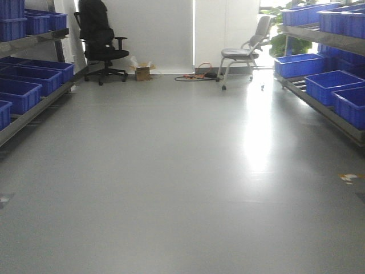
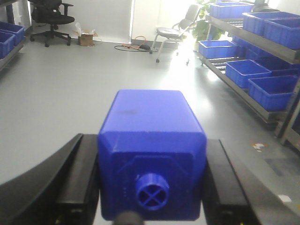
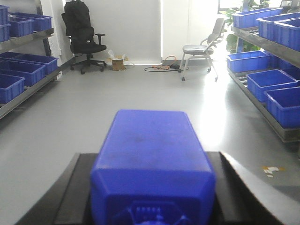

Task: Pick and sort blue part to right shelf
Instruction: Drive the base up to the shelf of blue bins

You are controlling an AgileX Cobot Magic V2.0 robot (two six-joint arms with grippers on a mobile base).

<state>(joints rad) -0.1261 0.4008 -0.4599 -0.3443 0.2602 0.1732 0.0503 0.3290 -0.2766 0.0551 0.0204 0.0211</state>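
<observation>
Blue moulded plastic fills the lower middle of both wrist views, and in the right one it is cut off at the bottom. The blue part (image 2: 152, 140) keeps its lower edge just inside the frame, and the second blue part (image 3: 152, 159) shows only the top of its recessed end face. We see the left fingers (image 2: 84, 173), matte black, pressed against either side of the boxy blue part, whose near face carries a round knob (image 2: 153, 193) marked with a cross. The right fingers (image 3: 77, 187) clamp the second blue part the same way. The right shelf (image 1: 319, 35), brushed steel rails carrying deep blue bins (image 1: 336, 85), stands well apart across the glossy grey floor (image 1: 171, 171), cropped by the frame edge
</observation>
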